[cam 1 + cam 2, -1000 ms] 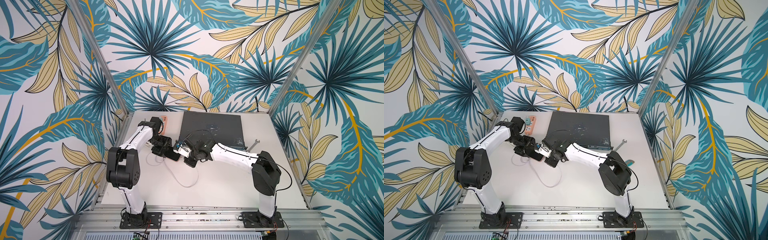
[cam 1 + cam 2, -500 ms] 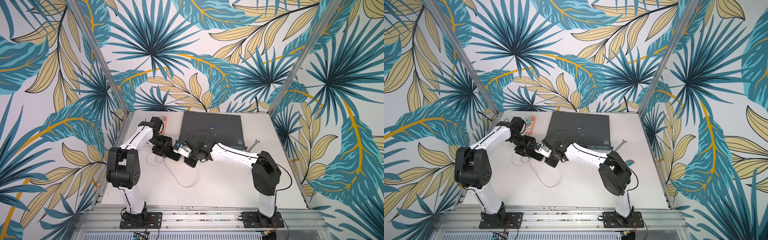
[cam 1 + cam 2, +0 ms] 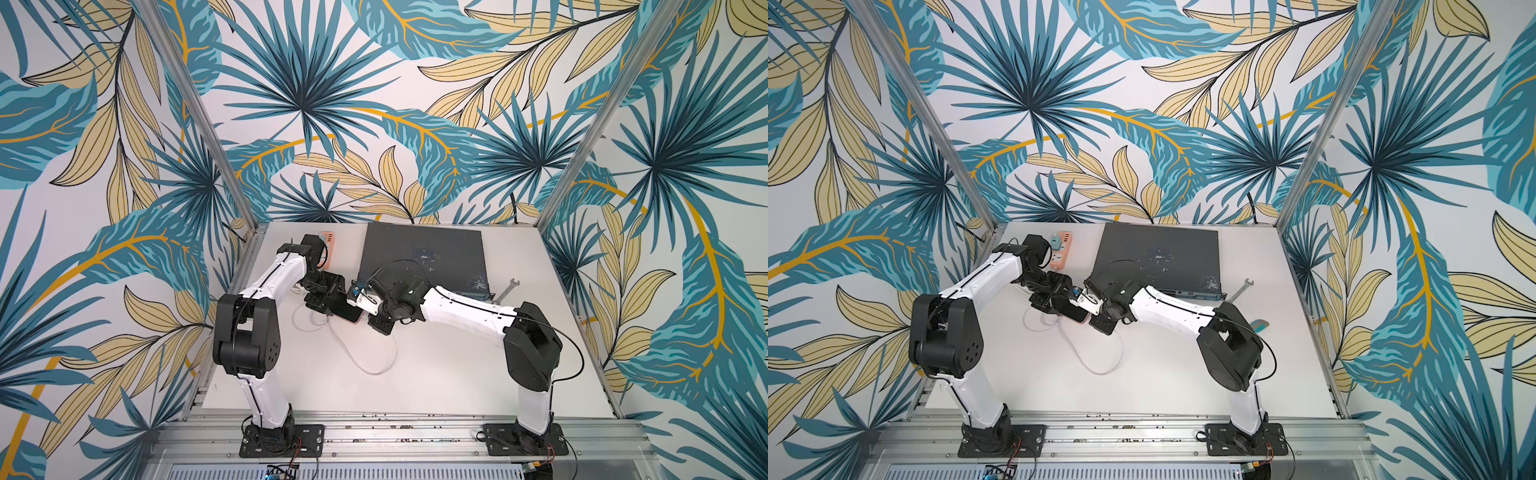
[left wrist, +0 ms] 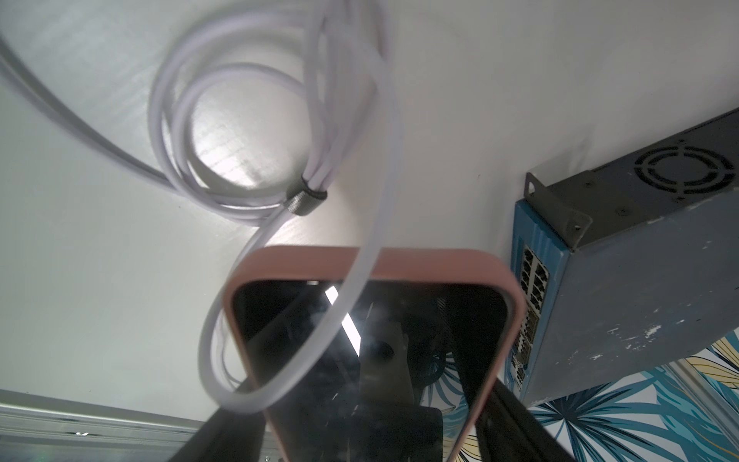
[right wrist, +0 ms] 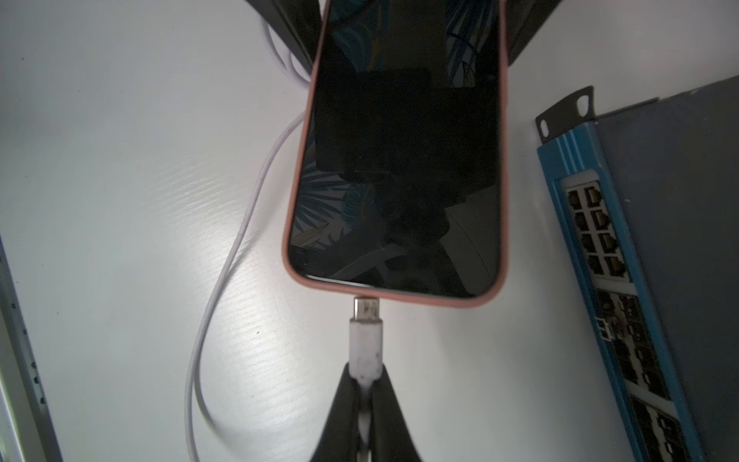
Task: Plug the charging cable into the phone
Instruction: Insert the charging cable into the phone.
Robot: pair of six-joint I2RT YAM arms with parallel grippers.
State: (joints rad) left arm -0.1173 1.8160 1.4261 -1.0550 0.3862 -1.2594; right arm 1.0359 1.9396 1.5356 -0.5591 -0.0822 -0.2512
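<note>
The phone [image 5: 400, 180], black-screened with a pinkish edge, is held off the table by my left gripper [image 4: 372, 420], whose fingers [image 5: 296, 32] flank its sides. It shows in both top views [image 3: 347, 309] [image 3: 1073, 311] between the two arms. My right gripper [image 5: 366, 384] is shut on the white connector [image 5: 366, 340] of the charging cable [image 5: 240, 240]. The connector's metal tip meets the phone's end edge, a little off its middle. The cable [image 4: 360, 160] drapes over the screen, with its coil and dark tie [image 4: 306, 202] on the table, and a loop trails toward the front [image 3: 365, 365].
A large dark grey network switch [image 3: 424, 253] [image 5: 660, 280] lies just behind and to the right of the phone. A wrench [image 3: 507, 289] rests at its right corner. An orange power strip [image 3: 1061, 249] lies at the back left behind my left arm.
</note>
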